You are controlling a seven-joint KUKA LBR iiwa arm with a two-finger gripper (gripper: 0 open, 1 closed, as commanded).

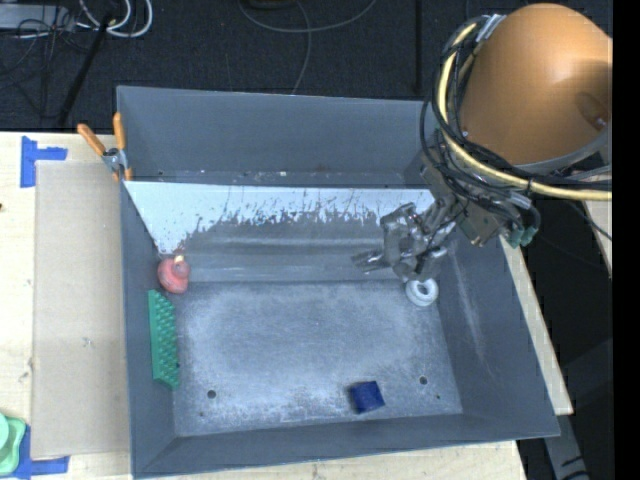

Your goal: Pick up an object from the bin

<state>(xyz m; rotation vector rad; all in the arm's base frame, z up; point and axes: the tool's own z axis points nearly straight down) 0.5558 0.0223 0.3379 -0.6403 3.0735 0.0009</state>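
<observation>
White ring (422,291) just beside gripper (398,251), far-rt corner of bin (300,148).

A black backdrop (330,53) runs along the top, strewn with loose pale cables (125,10).

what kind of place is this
Likely a robotics lab grasping rig: a grey metal bin with a green strip and blue block, the arm's gripper inside it, and cables behind.
</observation>
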